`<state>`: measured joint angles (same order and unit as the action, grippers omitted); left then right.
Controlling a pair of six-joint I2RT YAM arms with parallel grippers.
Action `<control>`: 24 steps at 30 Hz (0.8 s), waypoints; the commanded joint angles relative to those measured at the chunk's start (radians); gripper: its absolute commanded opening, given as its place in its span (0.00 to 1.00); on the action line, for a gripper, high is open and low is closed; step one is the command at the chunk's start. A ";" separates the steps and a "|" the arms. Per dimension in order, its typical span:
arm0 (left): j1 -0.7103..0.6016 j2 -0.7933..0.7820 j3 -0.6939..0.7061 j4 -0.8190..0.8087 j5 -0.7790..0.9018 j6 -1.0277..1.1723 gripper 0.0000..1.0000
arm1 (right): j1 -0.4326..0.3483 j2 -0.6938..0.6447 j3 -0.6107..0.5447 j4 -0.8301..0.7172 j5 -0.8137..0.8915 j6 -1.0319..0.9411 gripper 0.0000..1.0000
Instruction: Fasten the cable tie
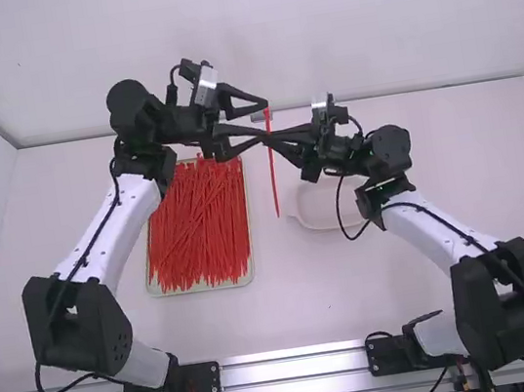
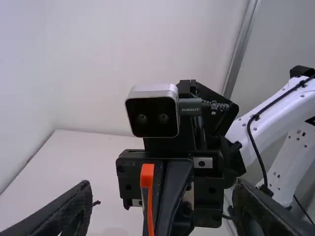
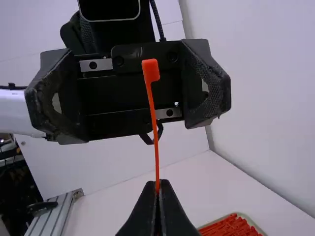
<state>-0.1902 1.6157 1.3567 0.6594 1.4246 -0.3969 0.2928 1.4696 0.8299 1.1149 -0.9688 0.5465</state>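
Looking down from the high view, I see the thin red plastic cable tie (image 1: 273, 179) upright above the white desk (image 1: 494, 161), its tail hanging beside a beige tray of loose red ties (image 1: 202, 288). My right wrist view adds the grip: the right gripper (image 3: 157, 187) is pinched onto the strap, and the tie's head stands between the left gripper's (image 3: 129, 105) wide-spread fingers.

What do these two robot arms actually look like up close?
Both the left arm and right arm have white tube-like links with chunky black joints. Thin black cables run along them. Each ends in a black two-finger gripper, the left gripper and right gripper, and carries a silver-faced camera with two lenses.
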 commanded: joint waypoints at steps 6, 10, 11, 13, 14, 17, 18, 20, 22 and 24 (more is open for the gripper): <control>-0.006 0.007 0.024 0.003 -0.001 0.012 0.56 | 0.014 0.002 0.034 0.008 0.005 0.004 0.00; -0.006 0.007 0.023 -0.001 -0.001 0.012 0.47 | 0.022 0.002 0.034 0.022 0.012 0.004 0.00; -0.006 0.007 0.023 0.000 0.000 0.012 0.47 | 0.022 0.002 0.034 0.027 0.011 0.005 0.00; -0.006 0.007 0.023 0.000 -0.001 0.012 0.44 | 0.019 0.002 0.034 0.045 0.006 0.009 0.00; -0.006 0.007 0.023 0.000 0.000 0.011 0.44 | 0.019 0.002 0.034 0.056 0.005 0.016 0.00; -0.006 0.007 0.023 -0.010 -0.002 0.012 0.44 | 0.023 0.002 0.034 0.057 0.009 0.019 0.00; -0.006 0.007 0.023 -0.013 -0.002 0.013 0.44 | 0.021 0.002 0.034 0.056 0.008 0.018 0.00; -0.006 0.007 0.023 -0.016 -0.004 0.013 0.44 | 0.016 0.002 0.034 0.057 0.000 0.018 0.00; -0.006 0.007 0.023 -0.016 -0.003 0.012 0.43 | 0.015 0.002 0.034 0.055 0.002 0.018 0.00; -0.006 0.007 0.023 -0.015 -0.004 0.012 0.42 | 0.017 0.002 0.034 0.056 0.000 0.019 0.00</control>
<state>-0.1921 1.6157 1.3567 0.6403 1.4174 -0.3943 0.3084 1.4696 0.8299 1.1637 -0.9630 0.5602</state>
